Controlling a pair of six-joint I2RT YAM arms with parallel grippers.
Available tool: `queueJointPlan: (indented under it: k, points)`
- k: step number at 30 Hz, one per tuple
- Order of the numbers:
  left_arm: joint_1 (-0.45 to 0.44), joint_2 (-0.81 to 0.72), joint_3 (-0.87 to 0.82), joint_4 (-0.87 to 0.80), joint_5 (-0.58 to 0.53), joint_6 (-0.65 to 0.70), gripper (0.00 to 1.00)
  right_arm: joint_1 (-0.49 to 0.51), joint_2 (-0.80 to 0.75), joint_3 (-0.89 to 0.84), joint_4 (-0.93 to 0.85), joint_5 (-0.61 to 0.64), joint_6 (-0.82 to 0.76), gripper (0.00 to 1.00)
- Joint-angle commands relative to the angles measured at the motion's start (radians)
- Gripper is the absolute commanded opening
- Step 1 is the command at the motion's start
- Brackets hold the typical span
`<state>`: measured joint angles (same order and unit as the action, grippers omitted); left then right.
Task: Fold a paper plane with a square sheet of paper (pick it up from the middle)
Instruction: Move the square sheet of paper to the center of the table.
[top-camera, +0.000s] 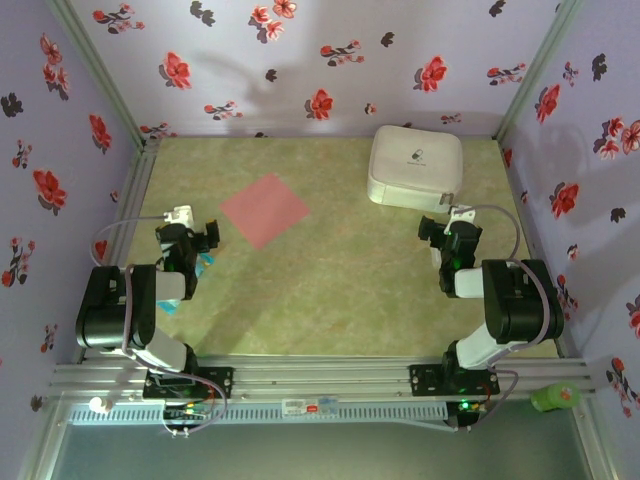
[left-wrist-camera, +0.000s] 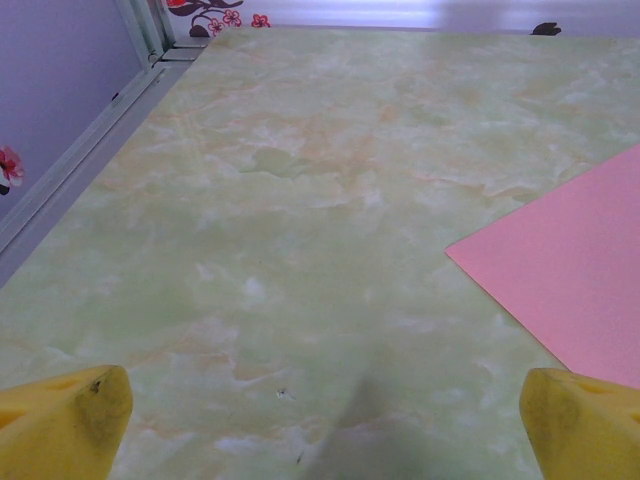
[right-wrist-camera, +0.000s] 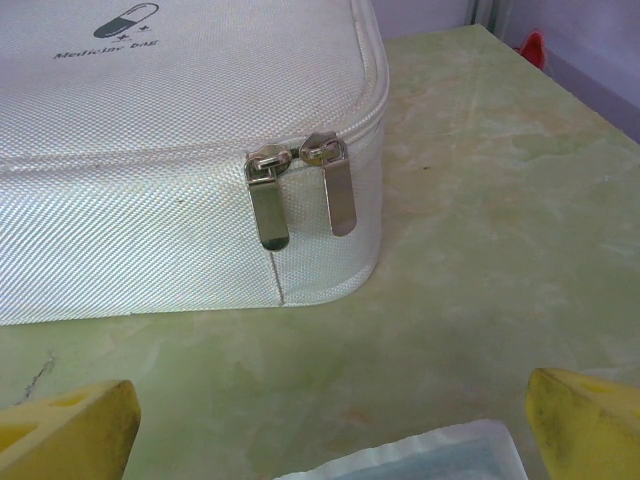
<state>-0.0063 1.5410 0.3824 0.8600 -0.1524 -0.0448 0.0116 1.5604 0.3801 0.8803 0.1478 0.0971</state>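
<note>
- A white case (top-camera: 416, 167) with rounded corners lies flat at the far right of the surface (top-camera: 330, 300), near the back wall
- Its woven fabric lid carries a dark capsule logo (right-wrist-camera: 125, 20) above a line of small lettering
- Two metal zipper pulls (right-wrist-camera: 270, 205) hang side by side at its near corner
- The surface is pale green and marbled
- Lilac walls (top-camera: 330, 60) printed with red and dark flowers enclose it on three sides
- A small green object (top-camera: 555, 397) sits at the right end of the near metal rail (top-camera: 330, 378)

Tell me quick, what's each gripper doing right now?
Left gripper: open, holding nothing.
Right gripper: open, holding nothing.
</note>
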Motion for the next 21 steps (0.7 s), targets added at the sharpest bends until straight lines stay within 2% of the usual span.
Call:
queueJointPlan:
  k: [1, 5, 8, 9, 13, 15, 17, 21]
  points:
    - [0.006, 0.004, 0.008, 0.033, 0.011, 0.019, 1.0, -0.004, 0.003, 0.022, -0.017, 0.002, -0.008, 0.99]
    - [0.007, -0.002, -0.04, 0.117, 0.025, 0.019, 1.0, -0.004, -0.001, 0.014, -0.007, 0.002, -0.01, 0.99]
    - [0.006, 0.001, 0.01, 0.027, 0.036, 0.027, 1.0, -0.007, -0.001, 0.014, -0.002, -0.029, -0.013, 0.99]
    - [0.006, -0.001, 0.009, 0.026, 0.043, 0.029, 1.0, -0.007, -0.006, 0.017, -0.011, -0.057, -0.026, 0.99]
    - [0.006, -0.044, -0.028, 0.063, 0.052, 0.03, 1.0, -0.005, -0.072, 0.006, -0.042, -0.04, -0.022, 0.99]
    - [0.007, -0.093, -0.025, 0.014, 0.046, 0.027, 1.0, -0.005, -0.126, 0.035, -0.14, -0.056, -0.02, 0.99]
    - [0.007, -0.143, 0.007, -0.093, 0.018, 0.02, 1.0, -0.005, -0.199, 0.086, -0.313, -0.049, 0.019, 0.99]
    - [0.007, -0.238, 0.113, -0.375, -0.121, -0.11, 1.0, -0.005, -0.334, 0.177, -0.587, -0.047, 0.12, 0.99]
